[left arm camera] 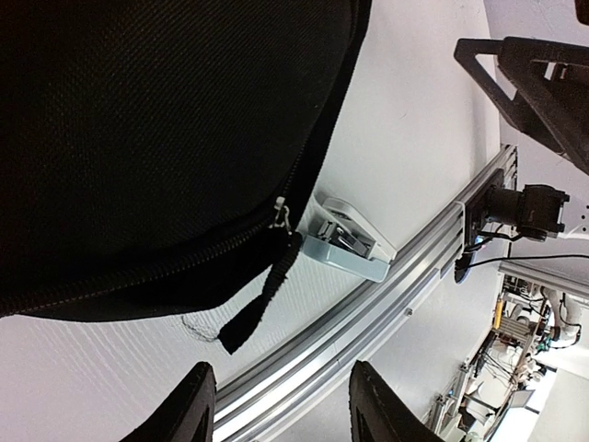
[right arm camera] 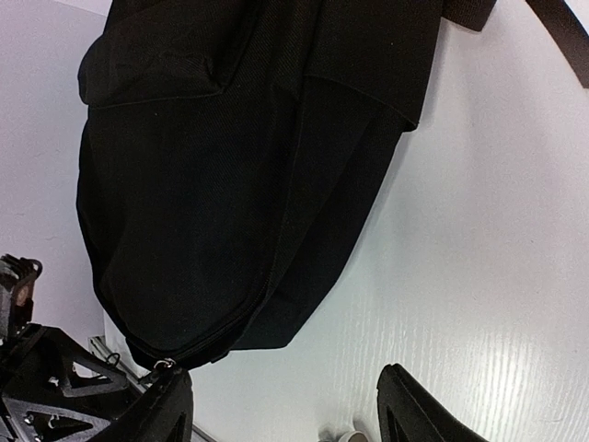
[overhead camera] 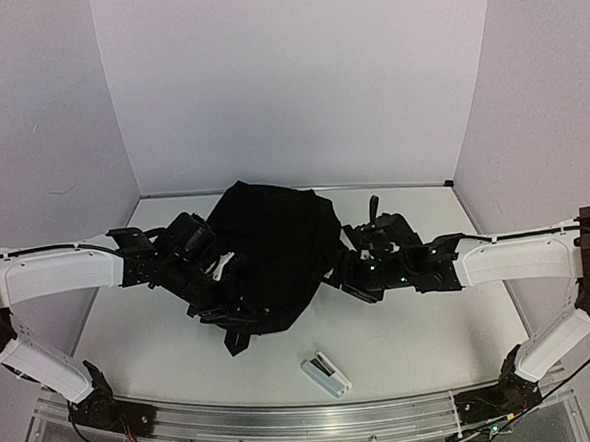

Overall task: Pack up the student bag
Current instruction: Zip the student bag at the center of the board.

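The student bag [overhead camera: 277, 252], a slumped mound of coarse-woven black fabric, lies at the centre of the smooth white worktop [overhead camera: 422, 323]. The left end effector [left arm camera: 281, 382] at its 9 o'clock and the right end effector [right arm camera: 281, 387] at its 3 o'clock both gape, holding nothing.

**Black student bag [overhead camera: 276, 244], slumped at the centre of the overhead frame.**
Soft, all-black woven fabric in a rumpled heap, broad at the top and narrowing toward the lower left, where straps trail out. A zipper [left arm camera: 166, 256] follows one curved edge, ending in a black fabric pull [left arm camera: 259, 304].
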Robot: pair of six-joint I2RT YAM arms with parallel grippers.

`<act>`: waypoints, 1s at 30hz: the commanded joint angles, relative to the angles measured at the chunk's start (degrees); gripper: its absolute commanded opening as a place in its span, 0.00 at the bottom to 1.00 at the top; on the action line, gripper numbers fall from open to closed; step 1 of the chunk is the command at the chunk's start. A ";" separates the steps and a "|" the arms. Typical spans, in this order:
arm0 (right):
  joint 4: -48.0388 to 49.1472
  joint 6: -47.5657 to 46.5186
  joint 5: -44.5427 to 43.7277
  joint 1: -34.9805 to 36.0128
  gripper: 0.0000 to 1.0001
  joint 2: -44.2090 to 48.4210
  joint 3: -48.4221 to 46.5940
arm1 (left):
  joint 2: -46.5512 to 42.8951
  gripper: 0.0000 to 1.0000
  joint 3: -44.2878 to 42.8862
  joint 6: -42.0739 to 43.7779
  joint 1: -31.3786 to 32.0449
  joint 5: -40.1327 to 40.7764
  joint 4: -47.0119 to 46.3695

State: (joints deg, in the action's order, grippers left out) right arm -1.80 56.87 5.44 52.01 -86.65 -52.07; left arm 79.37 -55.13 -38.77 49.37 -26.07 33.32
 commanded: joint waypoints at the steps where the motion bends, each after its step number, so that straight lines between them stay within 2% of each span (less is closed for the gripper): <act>1: 0.95 0.43 0.04 -0.07 0.68 1.62 0.04 | 1.29 0.49 0.11 -0.06 0.56 -0.74 -2.46; 15: 1.36 1.13 1.34 -0.07 0.68 1.69 0.46 | 5.39 0.47 -1.85 2.39 0.72 2.66 -2.40; 30: 3.31 1.84 1.90 -0.07 0.68 1.75 1.53 | 6.92 0.35 -3.78 4.22 0.72 3.06 -4.28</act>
State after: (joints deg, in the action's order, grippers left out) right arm -0.32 58.27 7.16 52.01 -86.65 -50.88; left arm 86.50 -56.22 -35.82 49.91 -23.88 31.68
